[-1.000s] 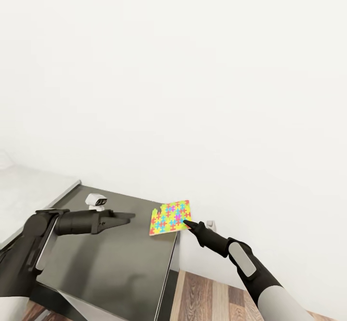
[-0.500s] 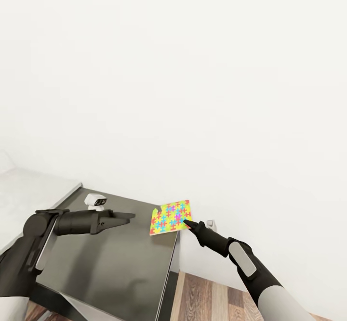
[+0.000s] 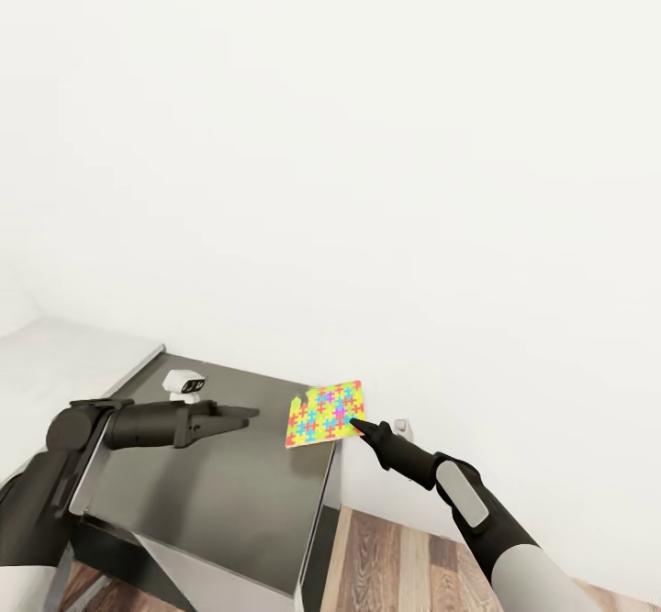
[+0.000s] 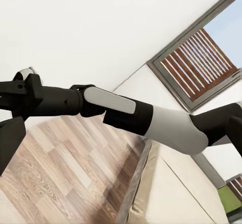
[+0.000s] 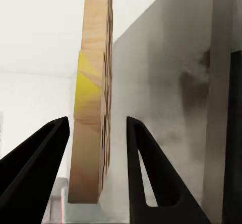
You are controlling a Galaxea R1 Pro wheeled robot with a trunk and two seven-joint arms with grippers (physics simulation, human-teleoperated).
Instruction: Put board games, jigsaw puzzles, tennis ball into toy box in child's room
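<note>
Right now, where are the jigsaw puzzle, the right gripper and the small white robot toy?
jigsaw puzzle [image 3: 325, 413], head view, middle of its face.
right gripper [image 3: 354, 426], head view, its fingertips.
small white robot toy [image 3: 184, 382], head view, its head.

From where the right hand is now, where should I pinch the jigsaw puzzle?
Take the jigsaw puzzle by its thin edge nearest the right hand, coming in from the table's open right side. It is a flat square, and the right wrist view shows that edge already between the open fingers.
</note>
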